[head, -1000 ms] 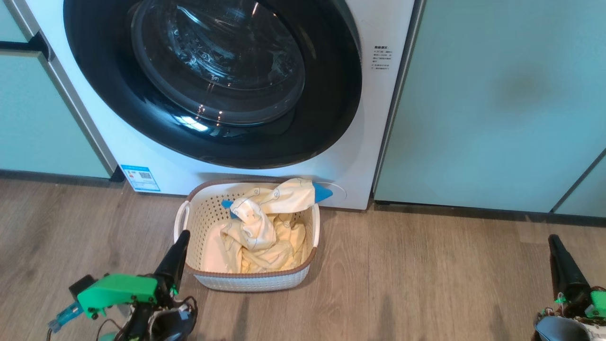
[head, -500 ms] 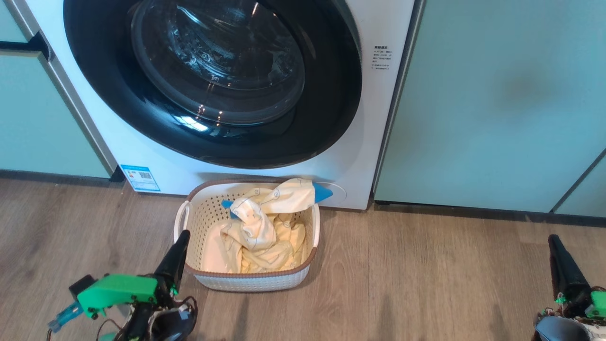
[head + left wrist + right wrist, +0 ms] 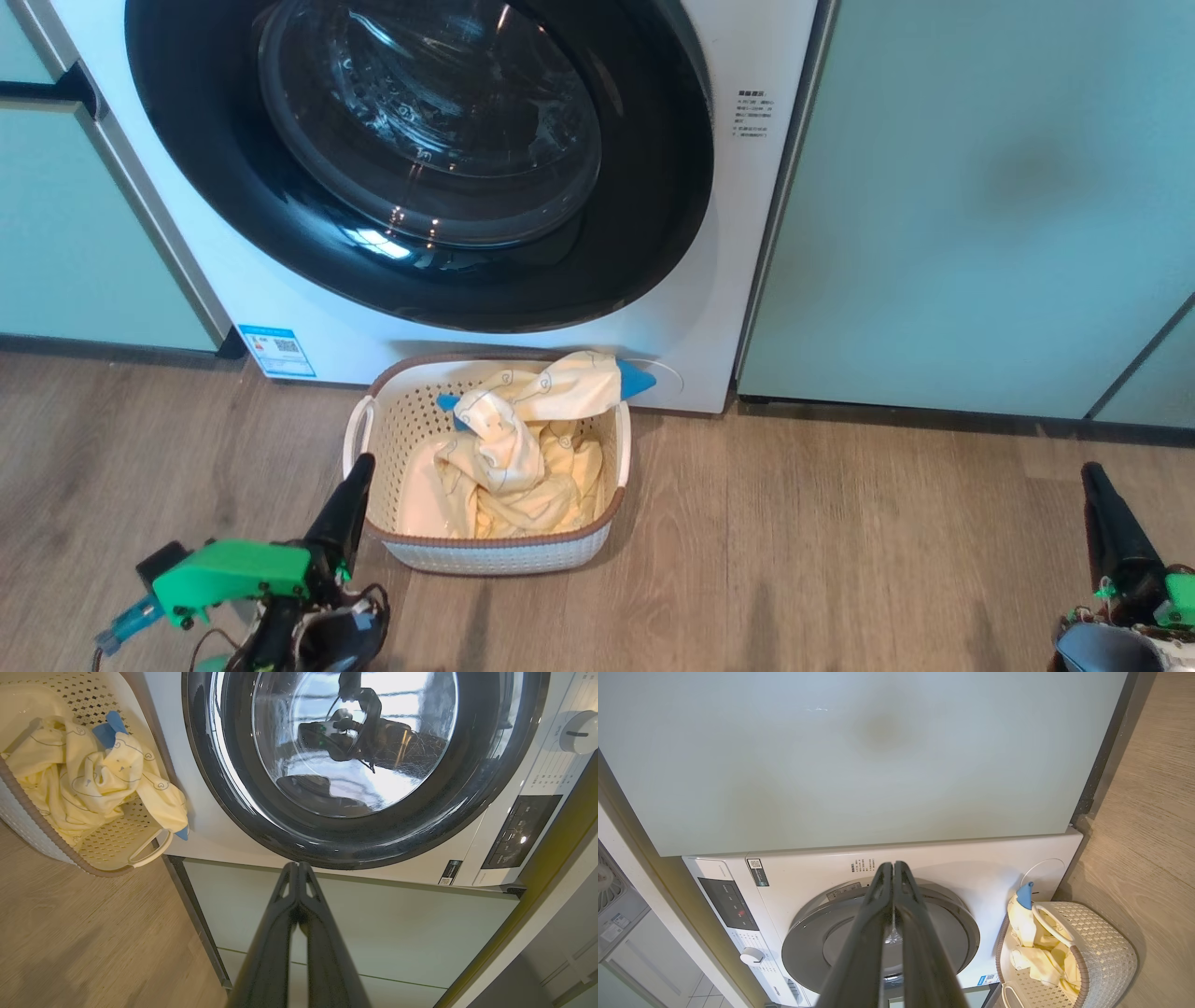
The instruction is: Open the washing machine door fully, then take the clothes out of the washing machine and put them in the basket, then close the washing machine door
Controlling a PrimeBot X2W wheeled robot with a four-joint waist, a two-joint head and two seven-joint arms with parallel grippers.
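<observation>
Wood-grain floor (image 3: 840, 541) runs up to the white washing machine (image 3: 738, 280), set between pale green cabinet panels (image 3: 980, 187). Just in front of it stands the basket (image 3: 495, 553), holding the yellow clothes (image 3: 523, 457); their blue part (image 3: 638, 378) pokes over its far right rim. The washing machine door (image 3: 653, 187) sits closed. Nothing has shifted since the earlier frames. The left gripper (image 3: 362, 464), fingers pressed together and empty, is just beside the basket's near left corner. The right gripper (image 3: 1090, 469), likewise closed, is well apart at the far right.

Nothing has moved since the earlier pictures. The left gripper (image 3: 361, 462), the right gripper (image 3: 1090, 471), the basket (image 3: 495, 557) and the clothes (image 3: 523, 467) look just the same.
</observation>
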